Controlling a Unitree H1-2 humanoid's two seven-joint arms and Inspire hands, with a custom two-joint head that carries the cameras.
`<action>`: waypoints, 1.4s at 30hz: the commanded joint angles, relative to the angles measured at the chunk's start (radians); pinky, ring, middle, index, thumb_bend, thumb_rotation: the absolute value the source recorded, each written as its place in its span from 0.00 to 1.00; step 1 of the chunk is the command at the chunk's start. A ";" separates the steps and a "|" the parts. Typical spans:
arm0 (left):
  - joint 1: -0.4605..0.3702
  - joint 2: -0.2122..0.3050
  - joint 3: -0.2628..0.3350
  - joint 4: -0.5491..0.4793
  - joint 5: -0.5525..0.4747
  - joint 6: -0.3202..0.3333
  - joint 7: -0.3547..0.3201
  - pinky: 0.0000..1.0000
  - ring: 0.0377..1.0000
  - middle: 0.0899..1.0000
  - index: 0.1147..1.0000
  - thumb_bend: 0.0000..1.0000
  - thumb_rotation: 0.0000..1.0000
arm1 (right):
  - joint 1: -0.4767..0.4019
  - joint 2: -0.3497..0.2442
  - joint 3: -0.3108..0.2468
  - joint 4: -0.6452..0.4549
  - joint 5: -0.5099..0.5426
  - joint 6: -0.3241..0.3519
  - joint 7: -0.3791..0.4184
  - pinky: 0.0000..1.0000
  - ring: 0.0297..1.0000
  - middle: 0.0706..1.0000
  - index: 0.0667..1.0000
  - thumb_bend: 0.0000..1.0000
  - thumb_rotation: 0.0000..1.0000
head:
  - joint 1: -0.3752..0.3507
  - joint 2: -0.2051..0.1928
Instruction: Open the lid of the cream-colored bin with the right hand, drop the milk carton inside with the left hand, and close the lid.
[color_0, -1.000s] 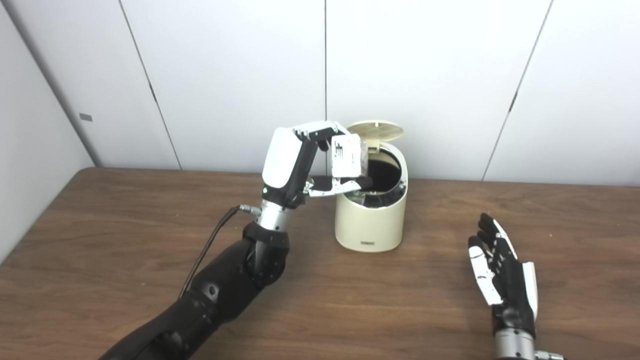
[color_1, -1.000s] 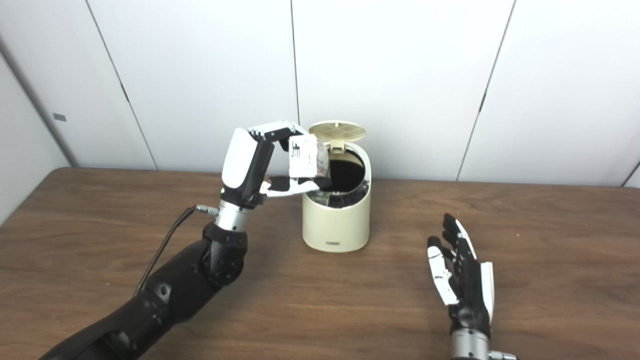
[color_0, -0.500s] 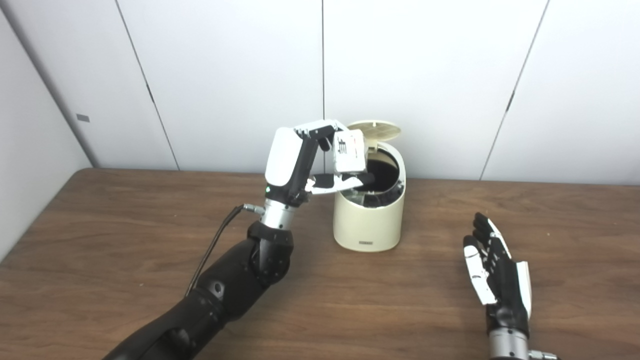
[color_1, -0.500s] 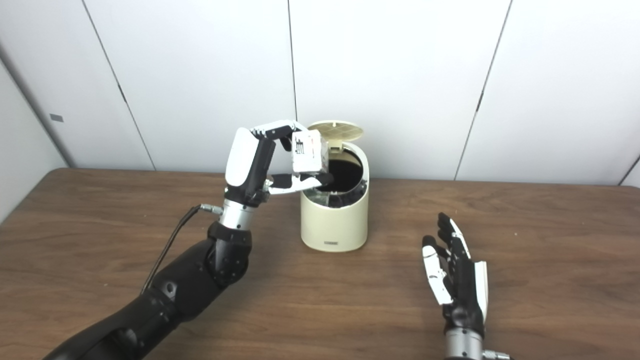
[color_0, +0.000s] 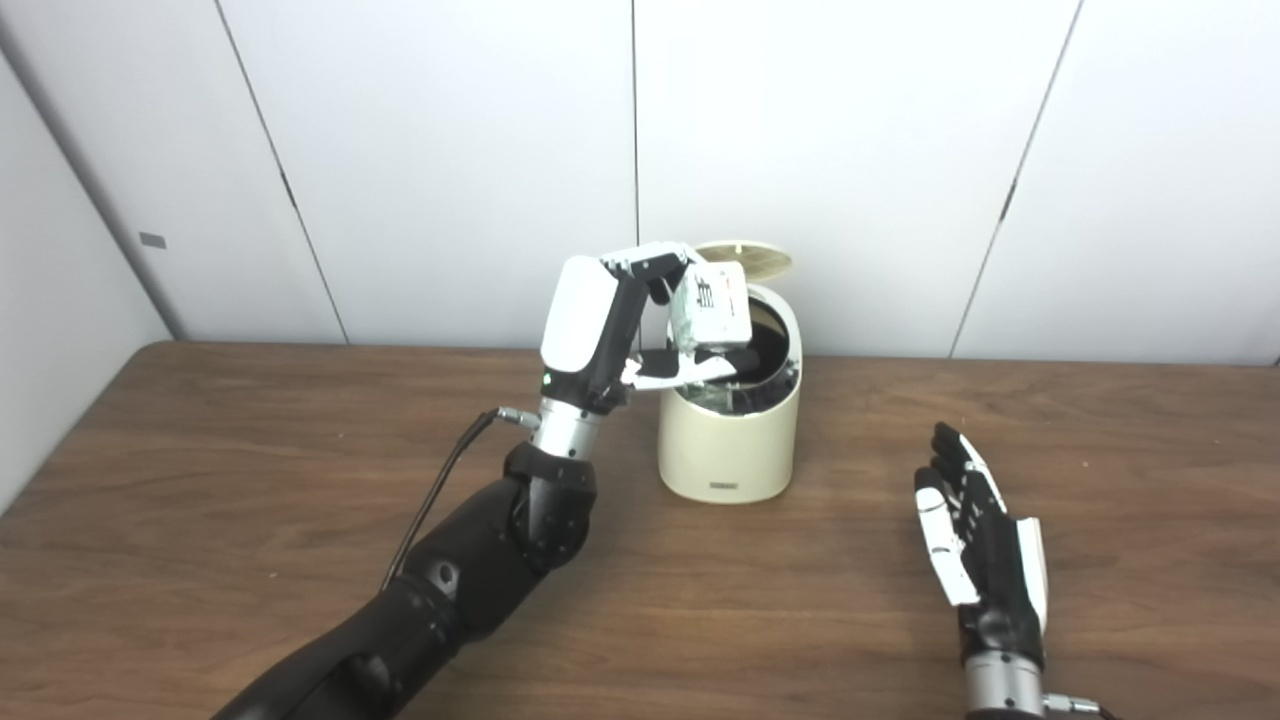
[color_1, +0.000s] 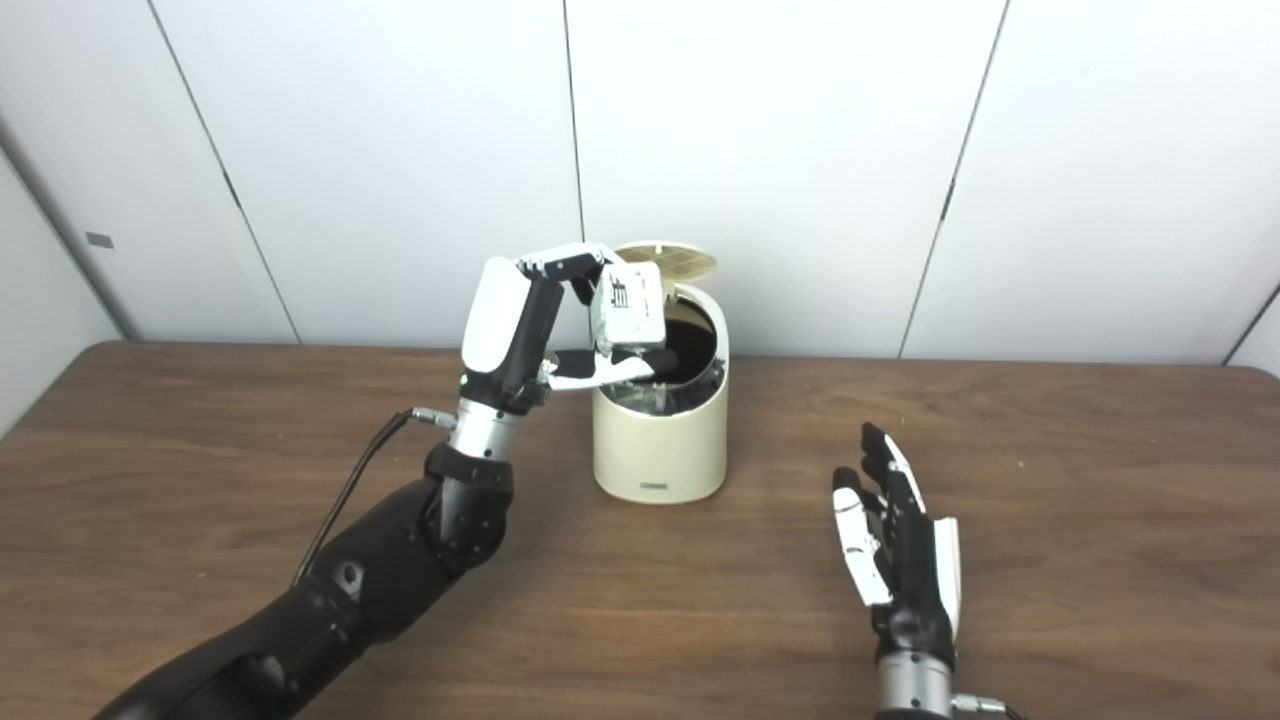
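We're mid-drop: our left hand (color_0: 640, 320) grips the milk carton (color_0: 712, 315) above the bin's (color_0: 730, 440) open mouth, lid (color_0: 745, 258) raised at 12 o'clock; next, unclench. Right hand (color_0: 975, 540) idles, fingers spread.

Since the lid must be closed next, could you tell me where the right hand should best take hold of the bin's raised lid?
Probably at the free front edge of the lid, which stands tipped up behind the bin mouth, hinged at the back. The right hand, open and to the right, could come from that side above the rim and press the edge down, once the left hand and milk carton are clear.
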 joint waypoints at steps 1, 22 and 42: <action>-0.058 -0.005 -0.002 -0.009 -0.008 -0.010 0.006 0.37 0.42 0.43 0.41 0.51 0.00 | 0.003 0.017 0.010 0.031 -0.006 -0.036 -0.019 0.79 0.88 0.88 0.86 0.20 0.78 | -0.002 -0.001; -0.117 -0.044 -0.034 0.073 -0.019 -0.010 0.002 0.36 0.42 0.43 0.41 0.51 0.00 | 0.002 0.029 0.023 0.047 -0.001 -0.045 -0.039 0.81 0.88 0.88 0.86 0.15 0.69 | -0.021 -0.010; -0.138 0.017 -0.076 0.088 -0.037 -0.010 -0.005 0.37 0.43 0.44 0.40 0.51 0.00 | 0.015 0.022 0.032 0.030 -0.014 -0.039 -0.037 0.79 0.87 0.87 0.86 0.15 0.71 | -0.024 -0.002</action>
